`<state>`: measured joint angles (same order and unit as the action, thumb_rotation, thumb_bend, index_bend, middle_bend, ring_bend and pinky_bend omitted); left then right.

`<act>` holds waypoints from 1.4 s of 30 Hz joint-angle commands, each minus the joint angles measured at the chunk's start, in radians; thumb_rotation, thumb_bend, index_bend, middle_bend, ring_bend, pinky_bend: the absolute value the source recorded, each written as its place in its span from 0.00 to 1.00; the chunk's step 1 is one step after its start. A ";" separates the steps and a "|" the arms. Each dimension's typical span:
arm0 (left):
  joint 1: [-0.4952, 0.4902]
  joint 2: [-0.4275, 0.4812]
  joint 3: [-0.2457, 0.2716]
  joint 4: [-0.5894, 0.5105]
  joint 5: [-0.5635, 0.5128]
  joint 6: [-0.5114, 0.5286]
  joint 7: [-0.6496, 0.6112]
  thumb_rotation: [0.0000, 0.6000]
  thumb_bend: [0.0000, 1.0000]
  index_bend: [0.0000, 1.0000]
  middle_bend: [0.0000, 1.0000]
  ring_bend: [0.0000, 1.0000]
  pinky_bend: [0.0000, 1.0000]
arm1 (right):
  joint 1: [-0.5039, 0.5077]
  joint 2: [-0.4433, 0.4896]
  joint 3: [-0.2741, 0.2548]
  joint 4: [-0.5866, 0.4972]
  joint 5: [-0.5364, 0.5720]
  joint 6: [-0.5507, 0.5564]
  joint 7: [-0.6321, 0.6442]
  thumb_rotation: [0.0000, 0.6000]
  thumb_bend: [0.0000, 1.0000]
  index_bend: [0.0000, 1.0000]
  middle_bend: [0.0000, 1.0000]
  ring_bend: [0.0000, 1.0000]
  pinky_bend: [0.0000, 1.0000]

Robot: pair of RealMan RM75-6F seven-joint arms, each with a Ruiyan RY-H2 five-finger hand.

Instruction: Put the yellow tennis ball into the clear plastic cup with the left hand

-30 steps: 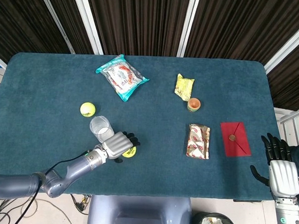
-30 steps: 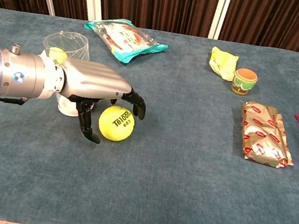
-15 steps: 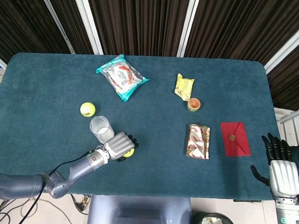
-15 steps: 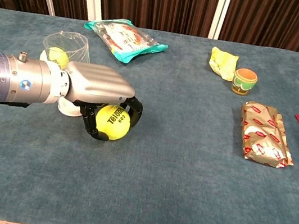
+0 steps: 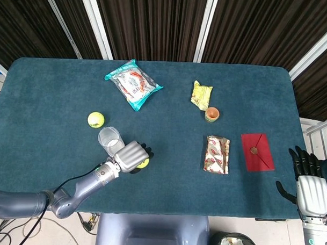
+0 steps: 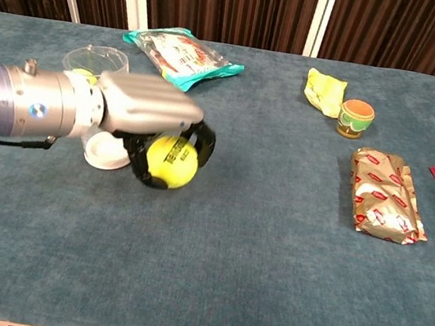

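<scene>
Inventory, nearest item first; places given relative to the clear plastic cup [image 5: 110,140].

1. Right hand [image 5: 310,188]: at the near right edge of the counter [image 5: 57,92], far right of the cup, holding nothing, dark fingers apart and pointing away from the robot. Seen in the head view only.

2. Left hand [image 6: 152,115]: just right of the cup and nearer, palm down, fingers curled around the yellow tennis ball [image 6: 171,161] and grasping it. In the chest view the ball looks to be just off the counter surface; black lettering shows on its front.

3. Clear plastic cup: upright on the counter, open at the top, white base. It stands touching or just behind the left hand's wrist; which of the 2 cannot be told. A yellow-green shape shows through its wall in the chest view; the head view shows nothing lying inside it.

4. Second tennis ball [image 5: 96,119]: on the counter just beyond the cup, slightly left.

5. Foil snack packet [image 5: 216,154]: right of the cup, lying flat.

6. Red envelope [image 5: 257,152]: further right, flat, with a small round item on it.

7. Small terracotta pot [image 5: 212,114]: right of and beyond the cup, upright; contents cannot be told.

8. Yellow wrapper [image 5: 201,95]: just behind the pot, crumpled.

9. Teal snack bag [image 5: 133,84]: well beyond the cup, lying flat.
</scene>
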<state>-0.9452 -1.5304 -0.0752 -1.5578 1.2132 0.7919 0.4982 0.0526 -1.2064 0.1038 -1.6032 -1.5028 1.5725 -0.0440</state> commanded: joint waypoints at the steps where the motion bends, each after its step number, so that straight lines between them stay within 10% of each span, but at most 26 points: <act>1: -0.005 0.026 -0.027 -0.044 0.018 0.033 0.003 1.00 0.33 0.46 0.49 0.38 0.55 | -0.001 0.000 0.000 -0.001 -0.001 0.002 -0.001 1.00 0.34 0.00 0.02 0.02 0.00; 21: 0.013 0.314 -0.170 -0.341 -0.007 0.181 0.074 1.00 0.33 0.46 0.49 0.40 0.57 | 0.004 -0.011 -0.003 -0.003 0.006 -0.016 -0.022 1.00 0.34 0.00 0.02 0.02 0.00; 42: 0.128 0.427 -0.037 -0.269 0.084 0.175 -0.034 1.00 0.33 0.46 0.49 0.40 0.57 | 0.006 -0.017 -0.003 -0.006 0.013 -0.022 -0.044 1.00 0.34 0.00 0.02 0.02 0.00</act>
<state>-0.8216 -1.0981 -0.1208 -1.8371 1.2907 0.9730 0.4708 0.0583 -1.2236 0.1012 -1.6090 -1.4896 1.5502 -0.0878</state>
